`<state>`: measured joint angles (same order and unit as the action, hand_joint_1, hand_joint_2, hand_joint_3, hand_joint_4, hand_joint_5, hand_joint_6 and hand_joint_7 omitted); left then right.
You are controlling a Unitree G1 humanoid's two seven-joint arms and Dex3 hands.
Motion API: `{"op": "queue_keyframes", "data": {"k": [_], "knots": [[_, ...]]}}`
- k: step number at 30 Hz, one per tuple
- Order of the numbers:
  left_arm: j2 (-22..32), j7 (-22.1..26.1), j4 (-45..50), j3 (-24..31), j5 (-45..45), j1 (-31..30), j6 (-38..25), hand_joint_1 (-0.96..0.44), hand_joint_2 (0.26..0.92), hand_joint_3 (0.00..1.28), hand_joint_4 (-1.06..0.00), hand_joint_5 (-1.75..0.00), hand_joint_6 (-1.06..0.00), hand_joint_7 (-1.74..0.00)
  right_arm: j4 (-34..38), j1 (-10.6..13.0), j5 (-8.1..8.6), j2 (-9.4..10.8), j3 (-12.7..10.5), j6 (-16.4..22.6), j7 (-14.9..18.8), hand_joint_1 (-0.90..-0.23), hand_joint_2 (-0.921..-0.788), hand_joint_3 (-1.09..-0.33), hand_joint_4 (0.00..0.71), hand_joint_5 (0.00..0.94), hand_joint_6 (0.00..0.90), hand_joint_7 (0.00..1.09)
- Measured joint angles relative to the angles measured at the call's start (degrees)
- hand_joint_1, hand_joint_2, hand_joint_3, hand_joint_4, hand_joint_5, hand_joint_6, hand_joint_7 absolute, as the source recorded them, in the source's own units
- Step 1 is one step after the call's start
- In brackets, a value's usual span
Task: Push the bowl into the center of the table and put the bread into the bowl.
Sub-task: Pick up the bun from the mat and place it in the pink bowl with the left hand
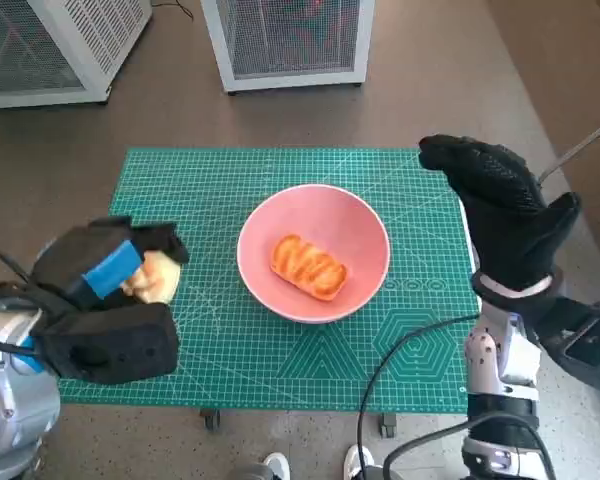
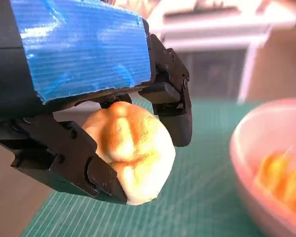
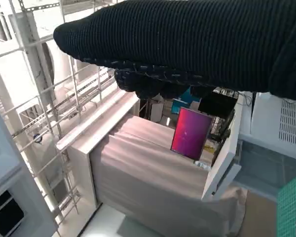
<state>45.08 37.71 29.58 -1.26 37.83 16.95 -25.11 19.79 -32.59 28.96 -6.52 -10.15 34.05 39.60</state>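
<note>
My left hand (image 1: 105, 300) grips a pale bread roll (image 2: 130, 150) at nine o'clock of the pink bowl (image 1: 365, 235), which sits mid-desk holding a glazed golden bun (image 1: 308, 267); this roll still needs dropping in.

The pink bowl (image 1: 313, 252) stands upright at about the middle of the desk (image 1: 280, 170). Inside it lies a golden-brown bread (image 1: 308, 266), set slantwise on the bowl's bottom. A second, paler roll (image 2: 130, 150), round and creased along its top, is held above the desk's left edge, well apart from the bowl.
</note>
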Motion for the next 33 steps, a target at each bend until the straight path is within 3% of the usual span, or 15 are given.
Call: {"op": "queue_keyframes", "data": {"k": [11, 24, 33], "knots": [[-6.9, -3.2, -0.8, -6.3, 2.7, 11.2, 0.6, 0.0, 0.902, 0.02, -0.79, -1.09, -0.71, -1.07, 1.0, -0.5, -0.02, 0.0, -0.1, 0.3, 0.3, -0.611, -0.921, -0.74, 0.246, 0.001, 0.295, 0.0], [-13.5, -3.0, -13.6, -14.2, -0.6, 22.5, 9.9, 0.0, 0.914, 0.02, -0.76, -1.11, -0.69, -1.09, 1.3, -0.6, -0.07, -0.1, -0.4, 0.8, 0.5, -0.614, -0.921, -0.743, 0.25, 0.002, 0.298, 0.0], [-16.9, -3.6, -21.6, -16.5, -2.0, 25.8, 13.8, 0.0, 0.92, 0.02, -0.74, -1.12, -0.68, -1.11, 0.5, -0.3, -0.21, -0.6, -0.8, 0.7, 0.5, -0.607, -0.921, -0.745, 0.249, 0.001, 0.299, 0.0]]}}
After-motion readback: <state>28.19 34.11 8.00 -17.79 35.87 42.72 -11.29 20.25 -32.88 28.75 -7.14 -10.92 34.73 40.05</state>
